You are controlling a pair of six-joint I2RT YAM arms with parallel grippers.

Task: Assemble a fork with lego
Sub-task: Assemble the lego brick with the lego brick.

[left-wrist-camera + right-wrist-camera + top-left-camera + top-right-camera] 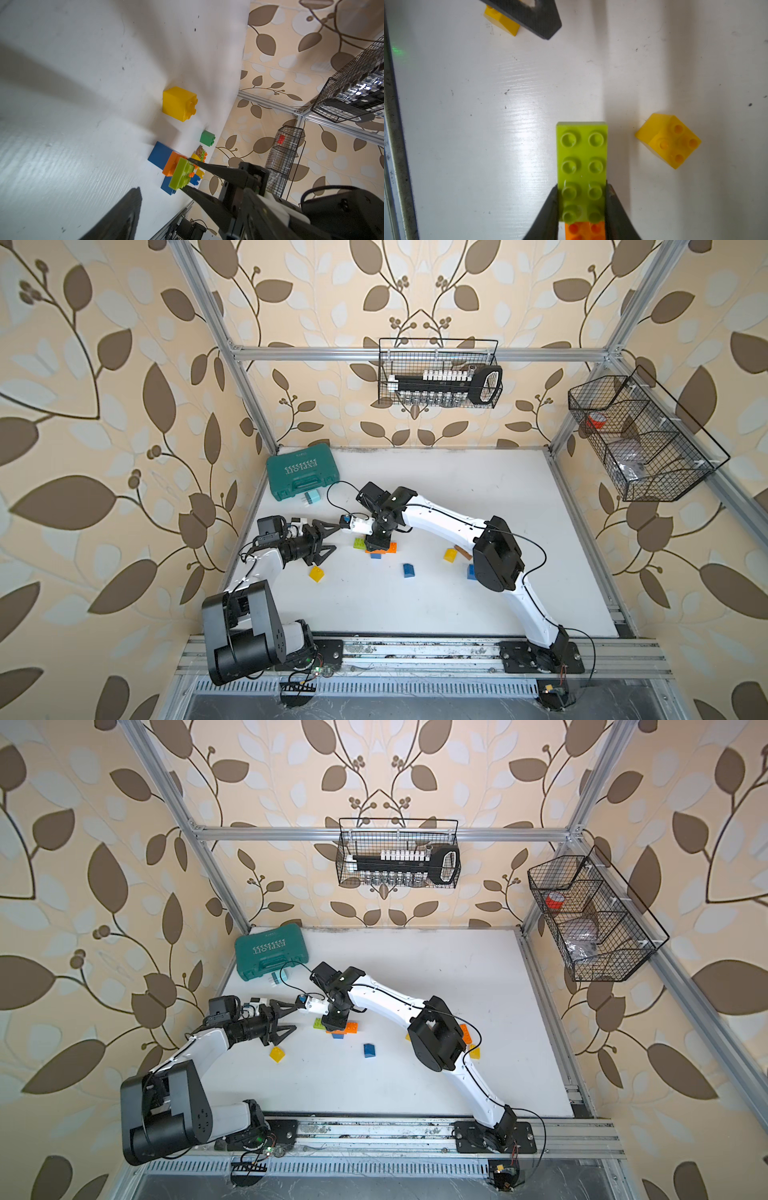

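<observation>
You had a rack of sockets [440, 383] lying in the wire basket [384, 364] on the back rail, and something red [597, 421] and a clear bag [631, 466] in separate compartments of the side basket [660, 485]. Your right gripper [582, 187] pinched one end of a green brick [581, 149], which sat on an orange brick [584, 230] and stuck out past the fingertips. Your left gripper [337, 536] hung spread and empty just beside it, with a yellow brick [316, 573] lying near.
</observation>
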